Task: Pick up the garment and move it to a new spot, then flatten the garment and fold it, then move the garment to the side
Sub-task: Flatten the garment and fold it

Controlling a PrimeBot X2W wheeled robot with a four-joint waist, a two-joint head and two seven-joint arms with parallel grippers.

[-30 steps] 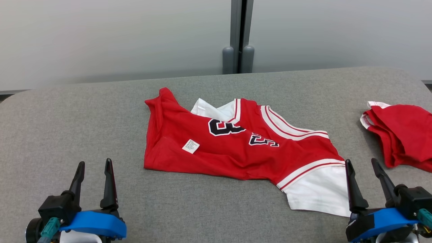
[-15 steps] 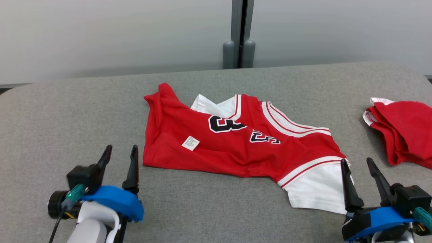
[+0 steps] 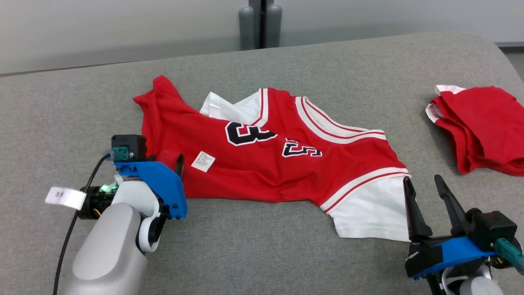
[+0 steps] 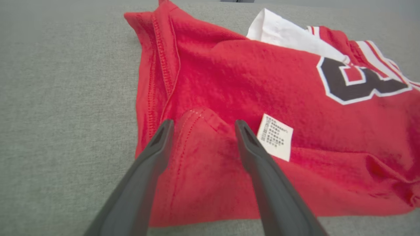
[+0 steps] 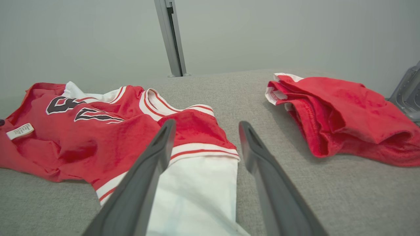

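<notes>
The garment [image 3: 262,172] is a red jersey with white sleeves and dark numbers, lying crumpled in the middle of the grey padded table [image 3: 262,246]. My left gripper [image 3: 166,157] is at its near-left corner, beside the white label [image 3: 203,161]. In the left wrist view the left gripper [image 4: 204,123] stands open, its fingers straddling a raised fold of the red garment [image 4: 229,82]. My right gripper [image 3: 422,180] stands open just right of the white sleeve, above the table. In the right wrist view the right gripper [image 5: 207,124] points over the sleeve end of the garment [image 5: 98,131].
A second red garment [image 3: 479,127] lies bunched at the table's right edge, also seen as a red garment [image 5: 344,111] from the right wrist. A pale wall with a grey post [image 3: 260,24] runs behind the table. A metal frame [image 5: 407,91] stands at far right.
My left arm has reached forward and to the right, bringing its open fingers onto the garment's near-left corner. The head camera has tilted down and turned. The right gripper has hardly moved.
</notes>
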